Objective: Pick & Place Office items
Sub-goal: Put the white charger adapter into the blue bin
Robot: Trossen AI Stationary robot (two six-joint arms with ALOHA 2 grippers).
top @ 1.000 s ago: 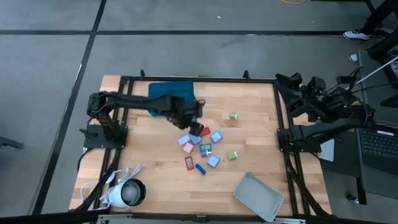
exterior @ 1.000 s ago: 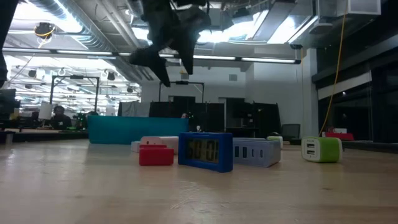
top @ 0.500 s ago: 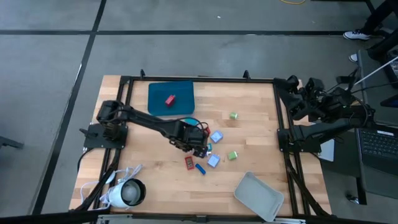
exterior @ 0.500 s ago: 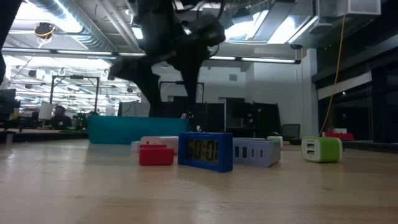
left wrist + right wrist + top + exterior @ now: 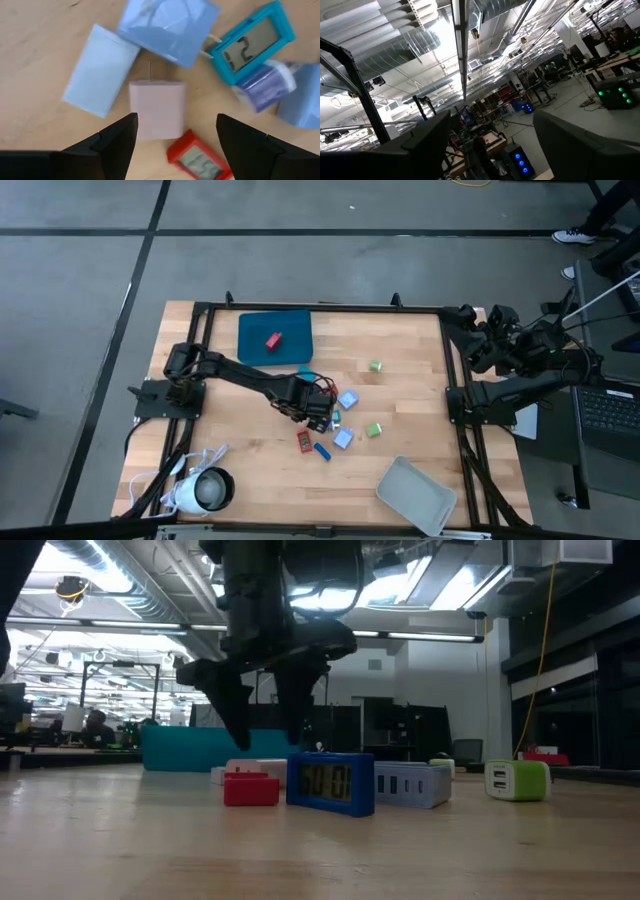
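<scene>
Over the cluster of small office items at the middle of the table (image 5: 230, 460), my left claw (image 5: 175, 135) hangs low with its fingers spread wide, gripping nothing. Between my fingertips lies a pink block (image 5: 157, 110), with a pale blue block (image 5: 100, 70) beside it, a red mini clock (image 5: 197, 159) close by, and a teal clock (image 5: 250, 42) further on. One red piece (image 5: 273, 340) sits in the teal tray (image 5: 255, 352). My right claw (image 5: 480, 330) waits off the table's right edge; its fingers are partly spread.

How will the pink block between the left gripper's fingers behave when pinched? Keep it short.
The pink block looks like a rigid, flat-sided plastic cube, so it should probably grip squarely without rolling. It seems small and likely light. With the left gripper open around it, closing could nudge the red clock touching its corner.
</scene>
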